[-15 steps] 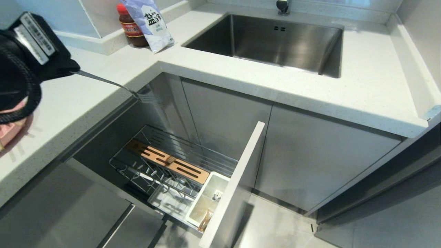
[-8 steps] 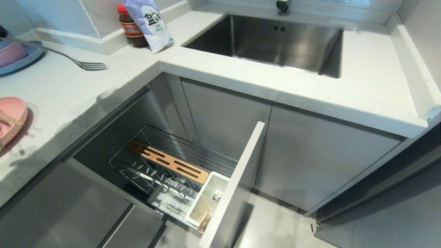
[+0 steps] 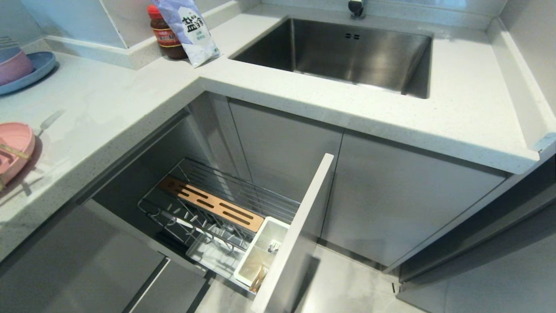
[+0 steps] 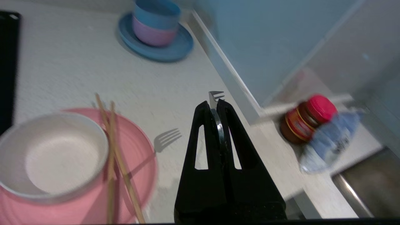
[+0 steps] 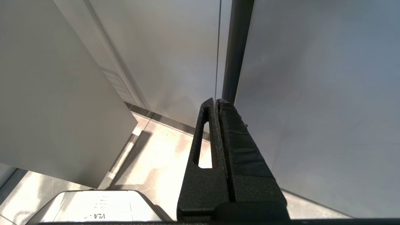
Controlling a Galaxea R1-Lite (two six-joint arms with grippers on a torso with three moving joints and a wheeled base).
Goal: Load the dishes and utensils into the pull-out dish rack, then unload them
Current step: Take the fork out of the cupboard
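Note:
My left gripper [image 4: 214, 104] is shut on the silver fork [image 4: 214, 97], whose tines stick out past the fingertips. It hangs above the counter, outside the head view. Below it the fork's shadow falls beside the pink plate [image 4: 140, 156]. On that plate sit the cream bowl [image 4: 53, 156] and the wooden chopsticks [image 4: 113, 147]. The pull-out dish rack [image 3: 234, 187] stands open under the counter with its wooden strip [image 3: 210, 208] and white cutlery holder [image 3: 260, 250]. The pink plate [image 3: 13, 148] shows at the head view's left edge. My right gripper [image 5: 216, 101] is shut, parked beside cabinet panels.
A blue plate with stacked blue and pink bowls [image 4: 156, 31] stands at the counter's back left. A red-lidded sauce jar [image 3: 165, 32] and a salt bag [image 3: 186, 26] lean by the wall. The steel sink [image 3: 343, 52] lies to the right. The rack's pale front panel [image 3: 299, 230] juts out.
My left gripper has swung left with the fork, from the counter edge above the rack to over the counter, and has left the head view. Only the fork's tines and shadow remain there.

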